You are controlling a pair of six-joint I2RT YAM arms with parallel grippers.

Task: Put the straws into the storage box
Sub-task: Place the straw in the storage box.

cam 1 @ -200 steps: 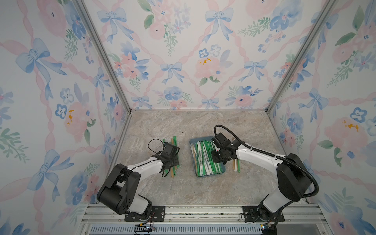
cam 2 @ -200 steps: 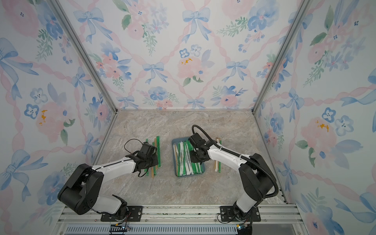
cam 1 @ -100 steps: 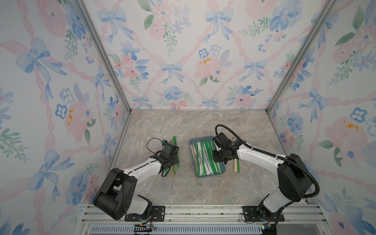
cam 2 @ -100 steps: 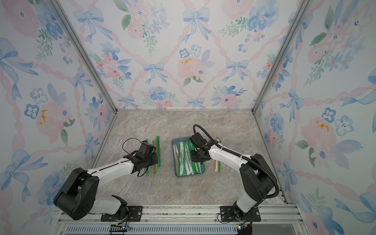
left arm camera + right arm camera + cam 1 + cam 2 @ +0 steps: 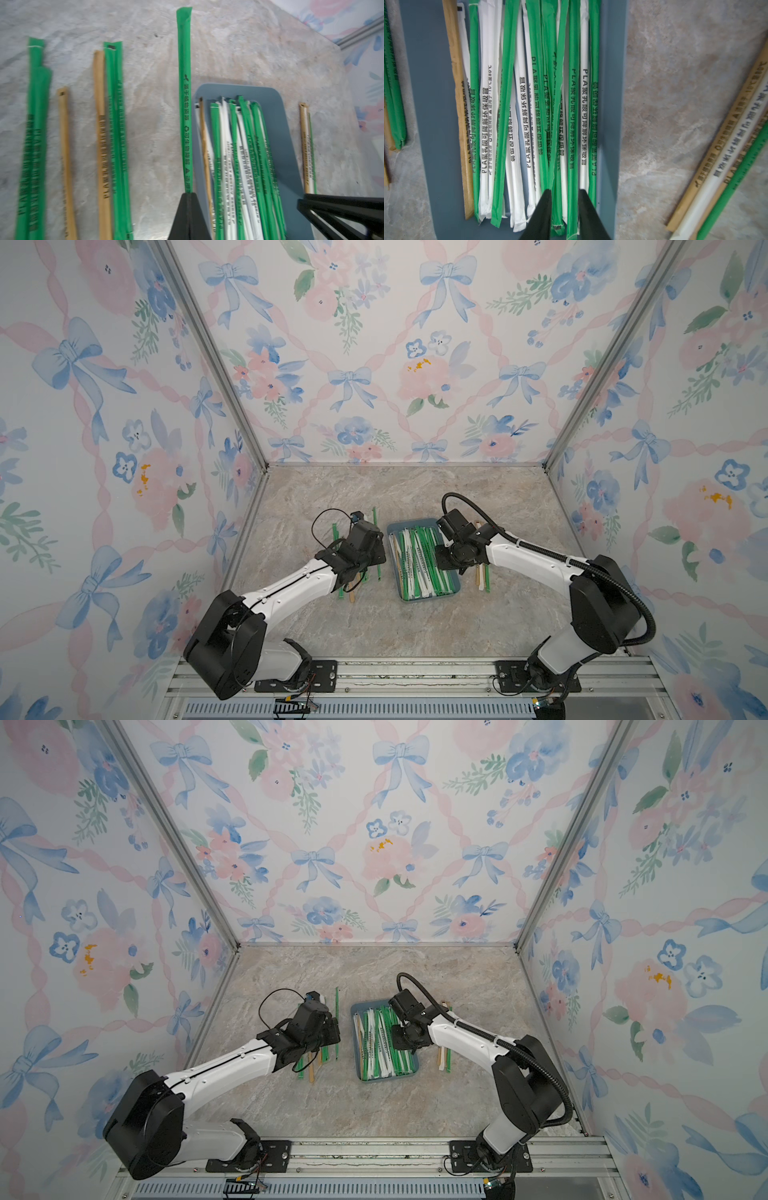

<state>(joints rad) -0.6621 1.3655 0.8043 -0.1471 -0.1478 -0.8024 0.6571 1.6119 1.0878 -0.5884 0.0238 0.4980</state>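
The blue-grey storage box (image 5: 417, 600) (image 5: 376, 1080) sits mid-table and holds several green, white and tan straws (image 5: 574, 116). My left gripper (image 5: 188, 195) (image 5: 375, 559) is shut on one long green straw (image 5: 185, 99) (image 5: 375, 516) that is held up in the air, left of the box. More loose straws (image 5: 112, 133) (image 5: 344, 591) lie to the left of it. My right gripper (image 5: 565, 191) (image 5: 446, 563) hovers over the right side of the box, open, its jaws apart over green straws there. A few straws (image 5: 724, 158) (image 5: 482, 577) lie on the table right of the box.
The marble-patterned table (image 5: 415, 630) is enclosed by floral walls on three sides. The right arm's black fingers (image 5: 342, 209) show at the edge of the left wrist view, close to the box.
The left gripper has shut on the green straw beside the box, and its arm has lifted it and carried it toward the box. The right arm has stayed where it was.
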